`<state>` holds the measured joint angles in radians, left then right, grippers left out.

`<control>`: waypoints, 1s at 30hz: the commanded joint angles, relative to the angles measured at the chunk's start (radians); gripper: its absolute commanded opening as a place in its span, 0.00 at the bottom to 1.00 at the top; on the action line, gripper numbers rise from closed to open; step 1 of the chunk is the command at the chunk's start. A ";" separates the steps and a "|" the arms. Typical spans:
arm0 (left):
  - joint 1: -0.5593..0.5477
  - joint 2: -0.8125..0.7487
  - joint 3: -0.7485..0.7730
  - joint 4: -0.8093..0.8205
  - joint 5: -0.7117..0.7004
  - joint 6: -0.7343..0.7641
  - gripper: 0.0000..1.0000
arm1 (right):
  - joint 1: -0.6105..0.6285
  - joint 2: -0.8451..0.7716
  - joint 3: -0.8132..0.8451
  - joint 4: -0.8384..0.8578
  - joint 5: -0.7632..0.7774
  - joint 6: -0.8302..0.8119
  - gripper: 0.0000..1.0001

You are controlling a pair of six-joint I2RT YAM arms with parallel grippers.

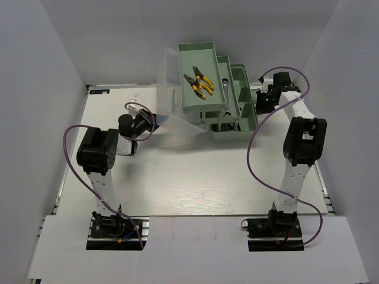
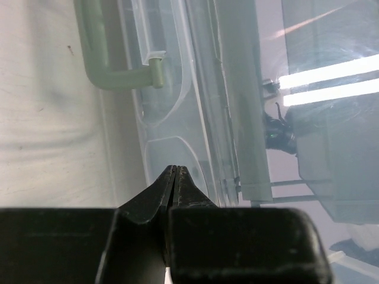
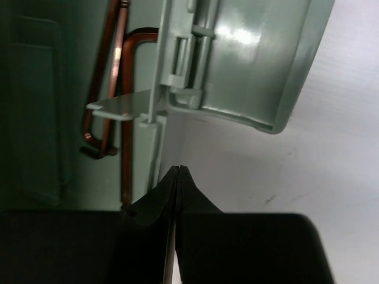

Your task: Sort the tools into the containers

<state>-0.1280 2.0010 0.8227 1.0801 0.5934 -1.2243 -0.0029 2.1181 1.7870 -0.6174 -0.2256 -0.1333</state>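
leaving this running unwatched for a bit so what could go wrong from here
1. The left gripper, closed, sits right at the translucent lid. A push could swing it or shift the toolbox, jolting the yellow pliers in the top tray.
2. The right gripper is shut beside the tray hinge, near the dark-red hex keys. Moving off, it might snag the hinge.

Top camera looks down over the whole table (image 1: 195, 177); both wrist cameras closely face the toolbox (image 1: 234, 135).

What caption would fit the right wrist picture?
Right gripper, shut, beside the pale green toolbox edge, with dark-red hex keys lying inside.
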 commanded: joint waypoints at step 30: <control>-0.170 -0.193 0.334 -0.202 0.226 0.100 0.17 | -0.045 -0.141 -0.204 0.065 -0.364 0.017 0.00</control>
<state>-0.3214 1.9724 1.1790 0.9676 0.8494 -1.2137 -0.0631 2.0686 1.6306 -0.5892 -0.6258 -0.1143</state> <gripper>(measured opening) 0.160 0.004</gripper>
